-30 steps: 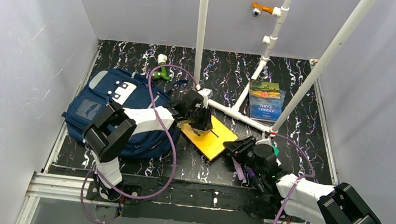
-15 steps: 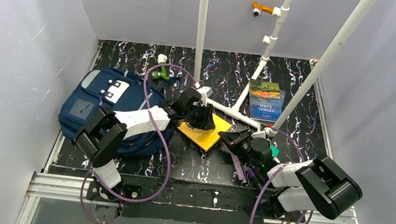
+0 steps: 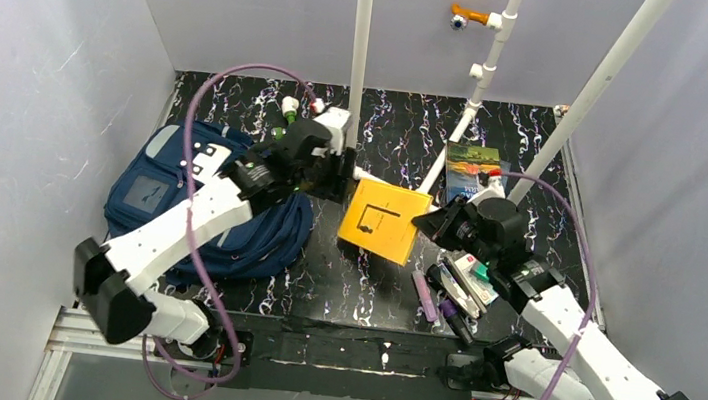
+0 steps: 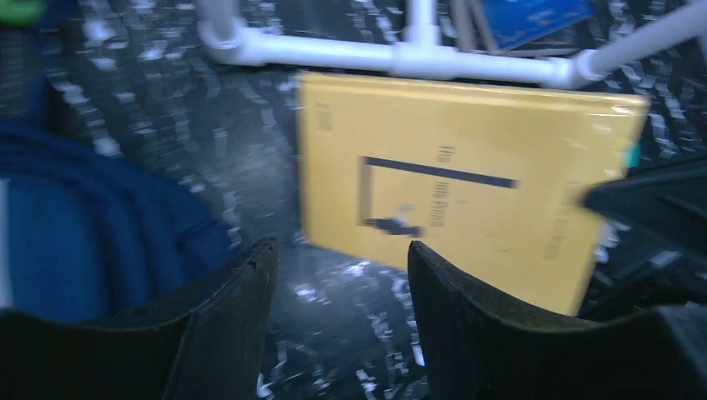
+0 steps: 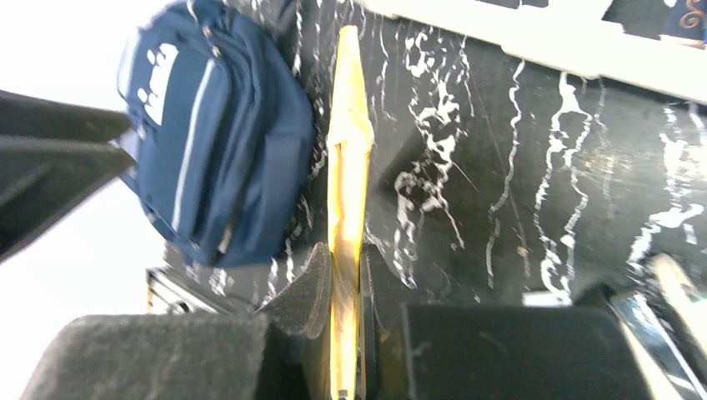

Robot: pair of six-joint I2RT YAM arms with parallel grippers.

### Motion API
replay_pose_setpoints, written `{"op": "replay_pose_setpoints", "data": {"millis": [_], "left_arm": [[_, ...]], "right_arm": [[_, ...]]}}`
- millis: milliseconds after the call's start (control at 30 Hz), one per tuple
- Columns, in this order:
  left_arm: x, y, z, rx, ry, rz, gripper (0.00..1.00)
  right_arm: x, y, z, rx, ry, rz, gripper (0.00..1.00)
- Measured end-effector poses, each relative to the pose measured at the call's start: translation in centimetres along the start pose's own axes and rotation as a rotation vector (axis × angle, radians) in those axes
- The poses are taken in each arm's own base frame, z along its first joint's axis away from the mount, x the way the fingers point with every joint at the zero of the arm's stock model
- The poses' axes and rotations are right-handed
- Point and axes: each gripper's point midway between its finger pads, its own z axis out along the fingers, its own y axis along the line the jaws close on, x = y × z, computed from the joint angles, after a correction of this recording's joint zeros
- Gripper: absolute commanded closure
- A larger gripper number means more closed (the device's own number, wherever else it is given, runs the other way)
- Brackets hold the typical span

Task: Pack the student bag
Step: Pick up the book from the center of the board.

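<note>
The student bag [image 3: 191, 197], navy with grey stripes, a white buttoned patch and a clear pocket window, lies at the left; it also shows in the right wrist view [image 5: 221, 133] and the left wrist view [image 4: 75, 225]. My right gripper [image 3: 425, 223] is shut on a thin yellow book [image 3: 384, 221] and holds it lifted off the table; its edge sits between the pads [image 5: 313, 287]. The book takes up the middle and right of the left wrist view [image 4: 467, 179]. My left gripper [image 3: 335, 172] is open and empty, just left of the book, above the bag's right edge.
A white pipe frame [image 3: 406, 194] crosses the table behind the book, with uprights rising from it. A blue book [image 3: 473, 176] lies at the back right. Pens and small stationery [image 3: 456, 287] lie under my right arm. A green-and-white object [image 3: 286, 112] sits behind the bag.
My right gripper has taken the yellow book and lifted it off the table, turning it upright. My left gripper let go of it and moved back and left toward the bag.
</note>
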Motion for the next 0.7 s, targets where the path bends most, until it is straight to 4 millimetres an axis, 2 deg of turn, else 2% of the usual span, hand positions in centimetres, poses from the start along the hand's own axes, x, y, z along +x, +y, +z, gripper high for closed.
{"op": "replay_pose_setpoints", "data": {"millis": [100,200,333,467,600,667,700], "left_arm": [[0.3,3.7,-3.1,-0.150,-0.032,0.070,0.38],[2.9,7.1,-4.2,-0.290,0.032,0.160,0.39],[7.6,9.6,-2.5,-0.365,0.222,0.253,0.49],[11.5,11.4,-0.7,-0.415,0.375,0.279,0.56],[12.8,13.1,-0.2,-0.469,0.438,0.271,0.70],[13.1,13.6,0.0,-0.485,0.453,0.264,0.83],[13.2,13.8,0.1,-0.494,0.462,0.258,0.84]], "right_arm": [[-0.2,0.6,-2.1,0.045,0.086,-0.144,0.99],[-0.6,2.1,-3.4,0.028,0.151,-0.239,0.99],[-0.4,3.7,-4.0,-0.033,0.208,-0.299,0.99],[1.4,3.2,-3.7,-0.047,0.309,-0.308,0.99],[2.6,2.2,-4.0,-0.021,0.376,-0.309,0.99],[2.8,2.2,-4.2,-0.022,0.385,-0.309,0.99],[2.8,2.2,-4.2,-0.024,0.387,-0.309,0.99]]}}
